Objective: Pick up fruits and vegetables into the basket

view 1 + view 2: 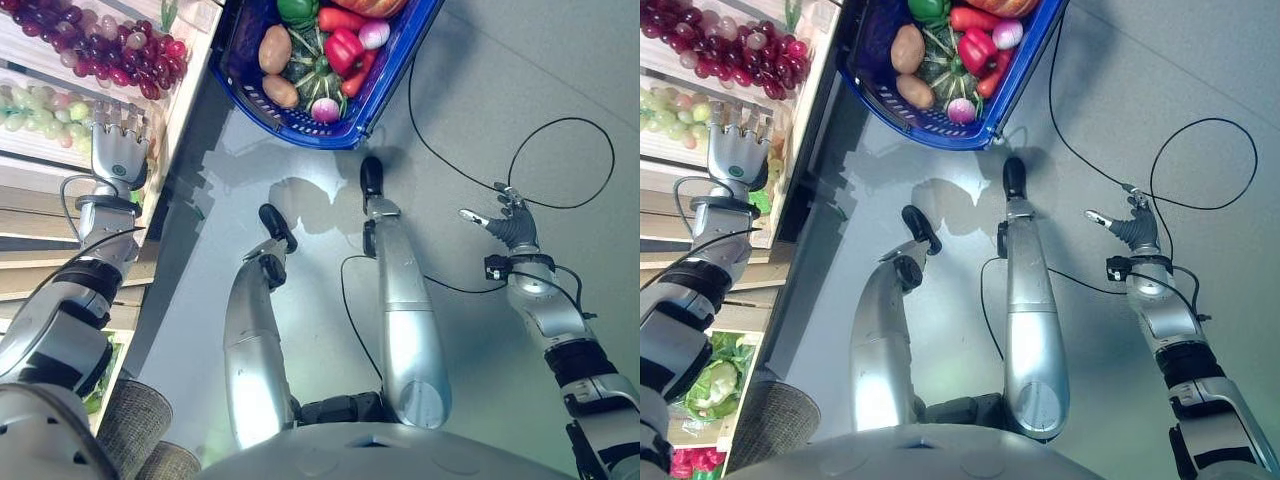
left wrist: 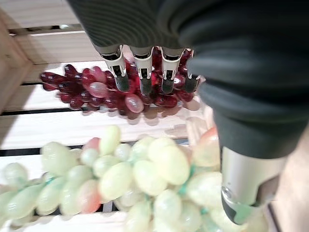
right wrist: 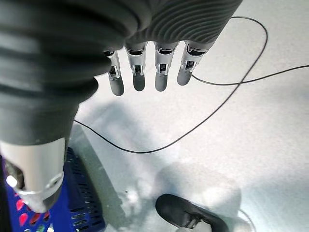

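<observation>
A blue basket stands on the floor ahead, holding potatoes, red peppers, a radish and other vegetables. On the wooden shelf at the left lie a bunch of red grapes and a bunch of green grapes. My left hand hovers over the green grapes with straight fingers pointing toward the red grapes; it holds nothing. My right hand hangs open over the bare floor at the right, well away from the basket.
The wooden shelf has slatted tiers, with leafy greens on a lower one. A woven grey container stands by the shelf's foot. Grey floor lies between shelf and basket.
</observation>
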{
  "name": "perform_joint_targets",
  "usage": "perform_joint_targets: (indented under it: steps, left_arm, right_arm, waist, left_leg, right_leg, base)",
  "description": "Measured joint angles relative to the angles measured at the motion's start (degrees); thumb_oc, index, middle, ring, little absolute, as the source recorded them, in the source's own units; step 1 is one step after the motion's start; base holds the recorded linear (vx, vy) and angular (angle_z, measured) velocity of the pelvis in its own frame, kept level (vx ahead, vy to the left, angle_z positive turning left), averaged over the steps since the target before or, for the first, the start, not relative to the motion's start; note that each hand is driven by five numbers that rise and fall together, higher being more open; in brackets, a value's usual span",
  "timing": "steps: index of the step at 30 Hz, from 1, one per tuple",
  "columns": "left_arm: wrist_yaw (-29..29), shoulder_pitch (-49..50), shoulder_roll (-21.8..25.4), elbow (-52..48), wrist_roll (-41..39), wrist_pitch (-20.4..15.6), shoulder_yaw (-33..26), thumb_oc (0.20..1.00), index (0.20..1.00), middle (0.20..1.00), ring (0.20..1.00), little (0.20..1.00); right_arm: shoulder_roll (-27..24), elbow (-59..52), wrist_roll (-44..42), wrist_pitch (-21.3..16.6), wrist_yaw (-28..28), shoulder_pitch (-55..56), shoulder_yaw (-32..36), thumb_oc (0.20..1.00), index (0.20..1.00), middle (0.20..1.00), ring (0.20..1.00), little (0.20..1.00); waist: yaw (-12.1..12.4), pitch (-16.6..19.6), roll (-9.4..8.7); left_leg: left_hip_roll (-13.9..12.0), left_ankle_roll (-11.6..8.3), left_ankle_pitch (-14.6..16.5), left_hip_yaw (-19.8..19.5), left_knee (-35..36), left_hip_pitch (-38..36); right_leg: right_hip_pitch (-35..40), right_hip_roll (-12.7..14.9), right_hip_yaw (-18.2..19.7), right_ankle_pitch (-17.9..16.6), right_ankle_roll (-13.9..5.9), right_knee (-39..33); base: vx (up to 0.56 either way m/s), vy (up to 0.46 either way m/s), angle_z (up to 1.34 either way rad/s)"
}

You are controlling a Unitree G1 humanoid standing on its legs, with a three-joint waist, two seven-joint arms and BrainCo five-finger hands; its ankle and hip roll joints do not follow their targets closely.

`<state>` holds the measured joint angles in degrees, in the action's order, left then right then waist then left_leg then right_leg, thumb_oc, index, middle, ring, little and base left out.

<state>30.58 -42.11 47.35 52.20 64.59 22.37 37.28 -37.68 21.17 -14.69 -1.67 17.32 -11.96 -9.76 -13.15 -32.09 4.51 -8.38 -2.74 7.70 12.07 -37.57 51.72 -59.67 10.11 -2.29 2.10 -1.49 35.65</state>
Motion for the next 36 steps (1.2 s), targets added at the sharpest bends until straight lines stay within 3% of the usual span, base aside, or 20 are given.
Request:
perform_joint_targets:
  steps: [9,13,22,36]
  left_arm:
    - [-2.5,-0.6,-0.1,2.4,-0.4,0.3,0.0,1.0,1.0,1.0,1.0,1.0]
    - [-3.4,0.1,-0.2,3.0,-0.6,2.5,-0.1,1.0,1.0,1.0,1.0,1.0]
    - [-5.1,1.3,-1.3,5.2,-5.4,2.8,-0.1,1.0,1.0,1.0,1.0,1.0]
    - [-0.1,1.6,-2.5,6.0,-6.2,10.3,-1.6,1.0,1.0,1.0,1.0,1.0]
  right_arm:
    - [0.0,-1.5,-0.2,-1.2,1.1,0.0,0.1,1.0,1.0,1.0,1.0,1.0]
    - [0.0,-1.8,-1.2,-2.2,1.1,0.0,0.1,1.0,1.0,1.0,1.0,1.0]
    - [0.0,-2.2,-2.3,-3.4,1.2,-0.1,0.3,1.0,1.0,1.0,1.0,1.0]
    - [-0.6,-2.0,-4.5,-4.6,3.9,-1.5,0.3,1.0,1.0,1.0,1.0,1.0]
  waist:
    - [0.1,0.0,-0.01]
    - [0.2,0.0,-0.01]
    - [0.4,0.0,-0.01]
    - [0.6,0.0,-0.02]
  left_leg:
    - [-0.5,0.09,0.5,-0.1,-1.4,2.5]
    - [-0.5,0.09,0.5,-0.1,-1.4,3.3]
    - [-0.5,0.09,0.5,-0.3,-1.6,4.7]
    - [-0.5,0.29,1.0,-1.0,-4.2,9.4]
  right_leg:
    - [-2.2,-0.4,0.1,0.0,0.02,0.5]
    - [-3.1,-0.3,0.1,0.0,0.02,0.6]
    - [-4.2,-0.3,0.1,0.0,0.06,1.0]
    - [-8.3,-0.3,-0.1,-0.2,0.37,2.6]
  base:
    - [-0.01,0.036,-0.02]
    - [-0.02,0.058,0.0]
    - [-0.01,0.047,0.0]
    - [0.0,0.007,0.0]
